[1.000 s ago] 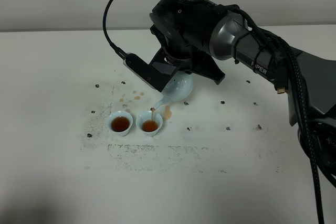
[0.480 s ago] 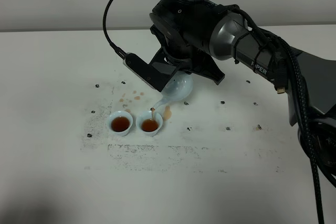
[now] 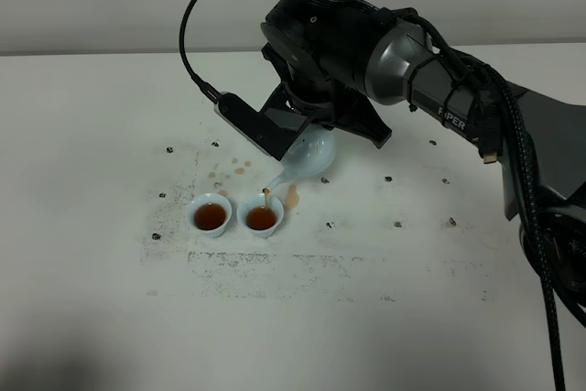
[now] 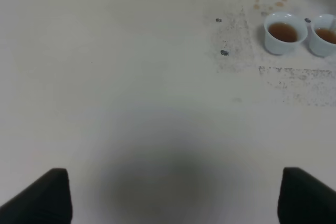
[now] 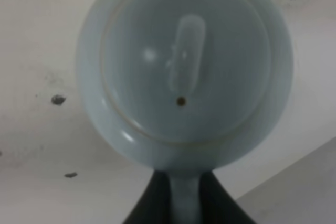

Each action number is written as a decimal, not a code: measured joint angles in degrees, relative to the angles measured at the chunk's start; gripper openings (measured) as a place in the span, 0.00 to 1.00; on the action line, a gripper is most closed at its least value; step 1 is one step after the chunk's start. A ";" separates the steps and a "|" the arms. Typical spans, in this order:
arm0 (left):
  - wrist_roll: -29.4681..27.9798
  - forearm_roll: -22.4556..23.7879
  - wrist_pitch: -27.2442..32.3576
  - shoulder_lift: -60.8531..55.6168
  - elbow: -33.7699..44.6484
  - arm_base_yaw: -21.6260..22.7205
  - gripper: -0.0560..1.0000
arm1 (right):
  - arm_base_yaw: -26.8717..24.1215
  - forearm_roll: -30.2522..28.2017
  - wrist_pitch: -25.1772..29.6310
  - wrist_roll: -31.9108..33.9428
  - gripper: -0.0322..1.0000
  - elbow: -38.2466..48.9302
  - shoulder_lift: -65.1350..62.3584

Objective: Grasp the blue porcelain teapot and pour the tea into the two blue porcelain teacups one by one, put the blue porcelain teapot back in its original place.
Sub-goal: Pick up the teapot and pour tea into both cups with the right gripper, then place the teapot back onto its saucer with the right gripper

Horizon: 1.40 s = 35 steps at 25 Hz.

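right claw [image 5: 185,195]: teapot [image 3: 309,157] hangs off it, handle between the claw's fingers, tipped with the spout down and to the claw's left. Spout tip is just above the near teacup [image 3: 261,217], tea stream running between them. far teacup [image 3: 211,215] sits just beside it, further left of the claw. Both are on the desk [image 3: 412,299], tea in both. spill spots [image 3: 231,169] lie behind the far teacup. left claw [image 4: 173,198] is above the desk, teacups well ahead, off to its right.

Table [image 3: 92,318] is open left and near; left teacup [image 3: 211,215], right teacup [image 3: 261,218], teapot [image 3: 311,157] and right arm [image 3: 439,98] block middle and right.
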 joint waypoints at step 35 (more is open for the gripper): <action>0.00 0.00 0.00 0.00 0.00 0.00 0.77 | -10.40 30.99 1.93 -3.07 0.08 -7.73 0.13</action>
